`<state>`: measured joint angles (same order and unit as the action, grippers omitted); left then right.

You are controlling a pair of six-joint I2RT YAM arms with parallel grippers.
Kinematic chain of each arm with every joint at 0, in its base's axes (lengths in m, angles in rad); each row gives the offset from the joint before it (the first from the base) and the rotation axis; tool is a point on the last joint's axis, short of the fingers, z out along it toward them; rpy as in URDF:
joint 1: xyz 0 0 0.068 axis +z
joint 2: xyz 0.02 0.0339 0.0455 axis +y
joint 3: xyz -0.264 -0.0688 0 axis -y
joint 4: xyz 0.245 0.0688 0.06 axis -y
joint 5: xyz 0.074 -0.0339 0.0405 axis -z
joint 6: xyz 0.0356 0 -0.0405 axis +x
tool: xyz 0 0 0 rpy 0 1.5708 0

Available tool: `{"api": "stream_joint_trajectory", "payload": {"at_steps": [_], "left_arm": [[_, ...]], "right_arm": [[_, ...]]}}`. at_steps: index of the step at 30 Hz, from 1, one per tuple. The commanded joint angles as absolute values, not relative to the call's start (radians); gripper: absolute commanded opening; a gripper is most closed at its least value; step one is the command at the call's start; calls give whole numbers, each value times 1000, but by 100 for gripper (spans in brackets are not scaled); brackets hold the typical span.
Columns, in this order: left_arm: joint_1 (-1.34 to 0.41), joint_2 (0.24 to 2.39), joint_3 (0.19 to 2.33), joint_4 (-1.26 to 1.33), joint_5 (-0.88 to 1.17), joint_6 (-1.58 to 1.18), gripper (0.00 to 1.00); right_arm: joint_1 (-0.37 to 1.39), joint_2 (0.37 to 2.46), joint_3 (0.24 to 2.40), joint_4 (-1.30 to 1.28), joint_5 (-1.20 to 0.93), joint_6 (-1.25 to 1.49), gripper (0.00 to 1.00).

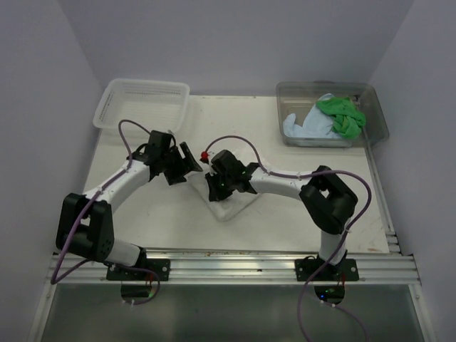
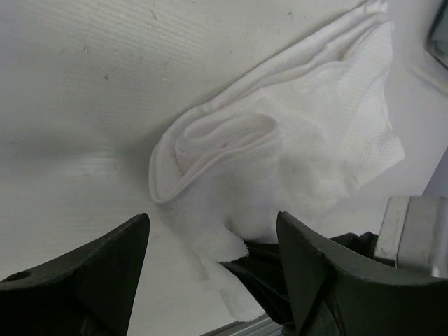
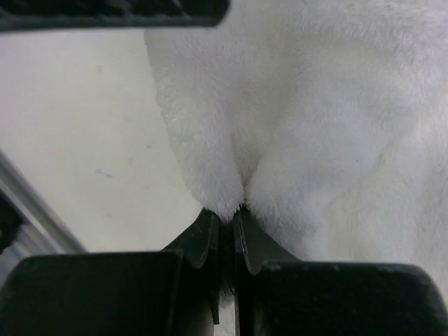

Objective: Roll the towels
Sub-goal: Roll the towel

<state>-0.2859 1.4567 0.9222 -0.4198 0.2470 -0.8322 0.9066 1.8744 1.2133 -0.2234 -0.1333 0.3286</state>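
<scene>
The white towel (image 1: pixel 231 206) lies mid-table, partly rolled, with its coiled end (image 2: pixel 224 143) showing in the left wrist view. My right gripper (image 1: pixel 212 189) is shut on a pinched fold of that towel's edge (image 3: pixel 238 199). My left gripper (image 1: pixel 189 158) stands open just left of the towel, its fingers (image 2: pixel 105 269) apart and nothing between them (image 2: pixel 213 231). The green towel (image 1: pixel 342 114) and the light blue towel (image 1: pixel 305 127) lie bunched in the clear tub (image 1: pixel 377 117) at the back right.
A white lattice basket (image 1: pixel 142 103) sits at the back left corner. An aluminium rail (image 1: pixel 235 265) runs along the table's near edge by the arm bases. Both wrists are close together over the towel.
</scene>
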Motion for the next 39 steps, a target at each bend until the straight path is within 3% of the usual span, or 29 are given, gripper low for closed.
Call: {"api": "stream_joint_trajectory", "payload": {"at_steps": [1,12,22,34,39], "left_arm": [[-258,1388,969,-489,239,-775,77],[-249,1324,930,-472,337,-761,70],[-284,1305,859,-327,417,-772,62],[-345,1408,891,-233,417,-769,61],[-356,1448,905,-195,422,-769,61]], "right_arm": [[873,1832,1229,-171,-461,478,0],[733,1842,1106,104,-776,745,0],[646,1943,986,554,-957,1084,0],[612,2193,884,1460,-991,1717,0],[609,2209,890,1514,-986,1750,0]]}}
